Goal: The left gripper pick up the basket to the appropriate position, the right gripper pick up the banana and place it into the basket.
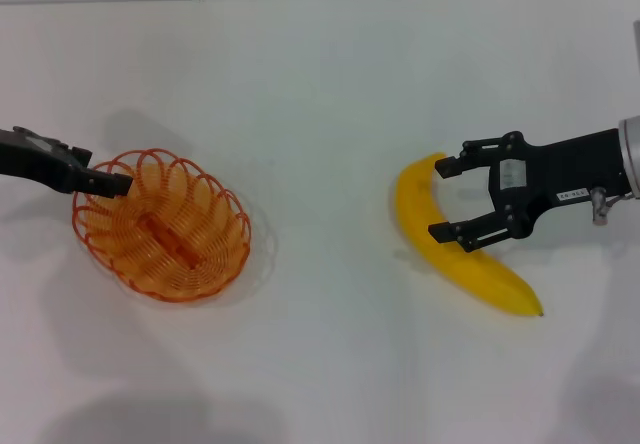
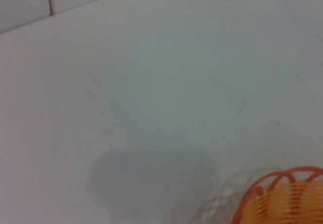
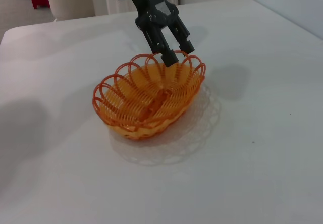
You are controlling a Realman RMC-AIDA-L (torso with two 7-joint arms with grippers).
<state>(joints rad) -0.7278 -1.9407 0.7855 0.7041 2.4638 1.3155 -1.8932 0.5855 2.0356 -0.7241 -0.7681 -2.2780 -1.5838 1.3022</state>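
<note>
On the left of the white table [image 1: 330, 84], the left gripper [image 1: 118, 181], a black two-finger claw on a plain black forearm, reaches in from the left edge to the far-left rim of the basket [image 1: 160, 226]. In the right wrist view its fingers [image 3: 168, 57] stand wide apart at the rim loops, one just inside and the other just outside; they do not pinch the wire. The small oval orange wire basket with a looped rim sits upright on the table, its long axis running from far left to near right.

To the right, well apart from the basket, the large curved yellow banana [image 1: 455, 249] lies flat, running from far left to its dark tip at the near right. The right gripper [image 1: 441, 201], a black claw with a white label, has its fingers spread wide across the banana's far half, one at its far end and the other over its middle.
</note>
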